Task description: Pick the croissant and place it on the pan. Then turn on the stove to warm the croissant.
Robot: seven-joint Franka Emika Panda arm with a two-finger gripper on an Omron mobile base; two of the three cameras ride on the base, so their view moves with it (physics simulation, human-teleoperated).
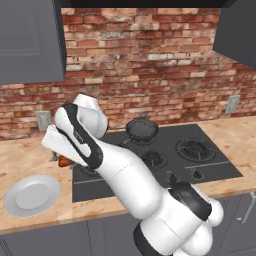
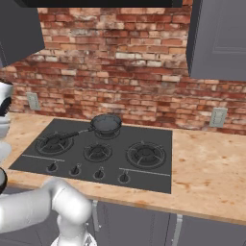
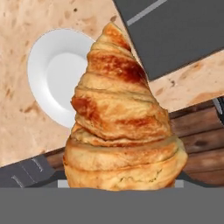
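The pincer (image 1: 61, 159) is clamped on the croissant (image 3: 122, 127), lifted off the surface (image 1: 30, 155); carrying to the pan (image 1: 142, 129) and lighting the stove (image 1: 200, 165) remain.

Flaky ridged croissant (image 3: 122, 131); glossy smooth plate (image 3: 54, 70).

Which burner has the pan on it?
The rear centre one: the pan sits there on the stove, handle pointing left. The other burners are bare.

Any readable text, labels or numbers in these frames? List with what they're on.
None readable.
Robot arm: a small pale mark on its dark band, too blurred to read.
Stove knobs: no legible markings.
Croissant, plate, pan: no text.
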